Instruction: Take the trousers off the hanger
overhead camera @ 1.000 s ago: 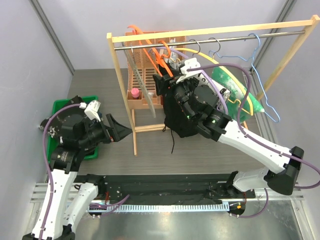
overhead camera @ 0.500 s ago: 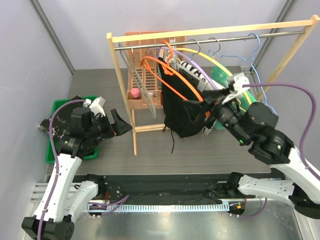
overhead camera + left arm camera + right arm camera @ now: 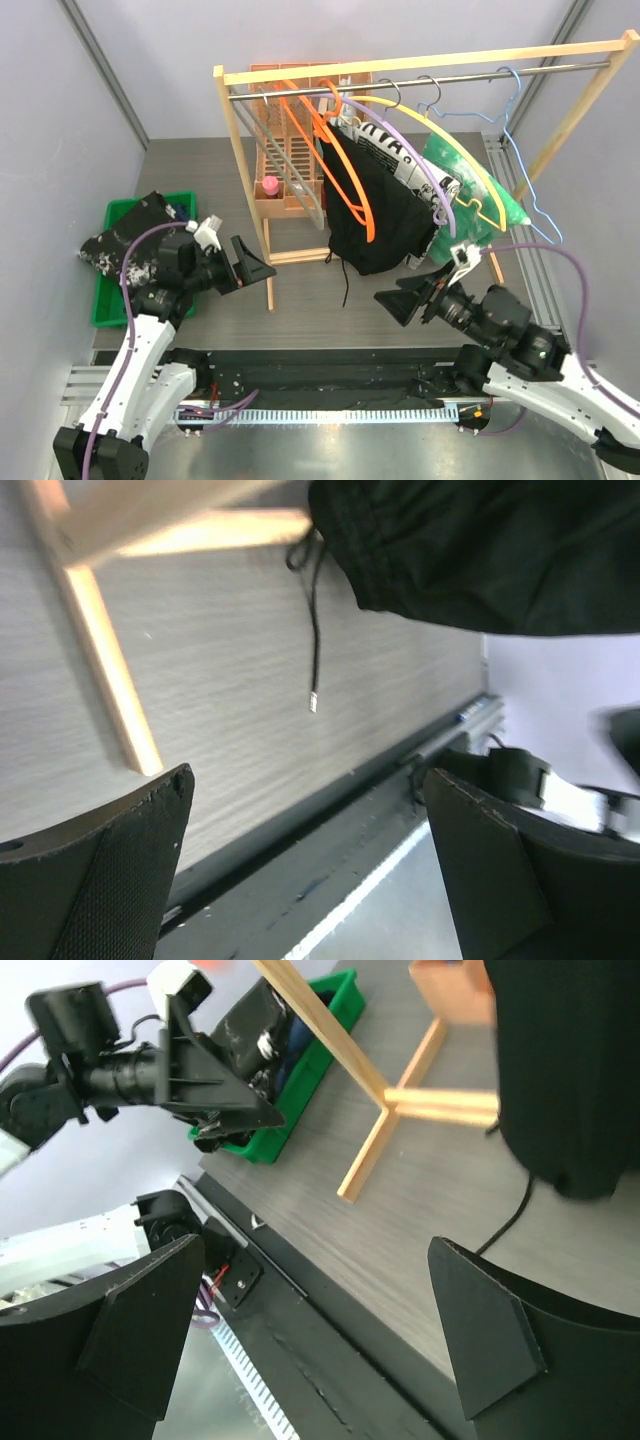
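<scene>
At rack (image 3: pixel 420 60): one black garment (image 3: pixel 378 228) hanging.
I count two: left end effector (image 3: pixel 260 268) and right end effector (image 3: pixel 393 299), both spread; one speckled trousers pair (image 3: pixel 122 243) in green bin (image 3: pixel 108 302).

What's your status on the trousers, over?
Left gripper and right gripper open, empty. Black white-speckled trousers lie in green plastic bin. Plain black garment hangs on wooden rack.

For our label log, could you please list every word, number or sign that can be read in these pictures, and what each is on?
Lettered cloth on the rail: black-and-white lettering, too small and folded to read.
Wooden rack: no writing shows.
Green bin: no writing shows.
So no text can be quoted from any view.
</scene>
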Tool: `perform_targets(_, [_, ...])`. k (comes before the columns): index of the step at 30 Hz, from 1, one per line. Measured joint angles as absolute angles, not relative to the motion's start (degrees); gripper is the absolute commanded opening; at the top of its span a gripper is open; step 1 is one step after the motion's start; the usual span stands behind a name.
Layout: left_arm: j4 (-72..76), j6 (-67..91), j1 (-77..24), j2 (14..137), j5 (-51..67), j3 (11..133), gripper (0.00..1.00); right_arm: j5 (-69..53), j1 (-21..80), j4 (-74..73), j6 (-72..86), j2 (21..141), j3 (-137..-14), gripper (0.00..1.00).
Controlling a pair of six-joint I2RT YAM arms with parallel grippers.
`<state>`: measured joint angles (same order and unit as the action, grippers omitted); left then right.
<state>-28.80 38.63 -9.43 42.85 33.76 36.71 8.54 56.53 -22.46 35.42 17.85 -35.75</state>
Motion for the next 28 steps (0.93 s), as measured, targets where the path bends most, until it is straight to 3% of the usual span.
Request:
perform_targets(10, [-13.1, 54.8, -9.4, 26.1, 41.9, 20.0, 1.00, 18.0, 56.5, -11.3, 53.4, 1.4, -6.1, 1.00])
perform_targets(18, [2.1, 71.2, -9.7, 7.1, 44.6, 3.0, 1.00, 22.7, 56.5, -6.0, 60.2, 4.6, -3.1, 1.00])
perform_targets(28, [7.8, 77.3, -9.8, 0.4, 45.3, 1.8, 1.00, 25.4, 56.5, 1.7, 63.4, 17.9, -2.8, 1.00])
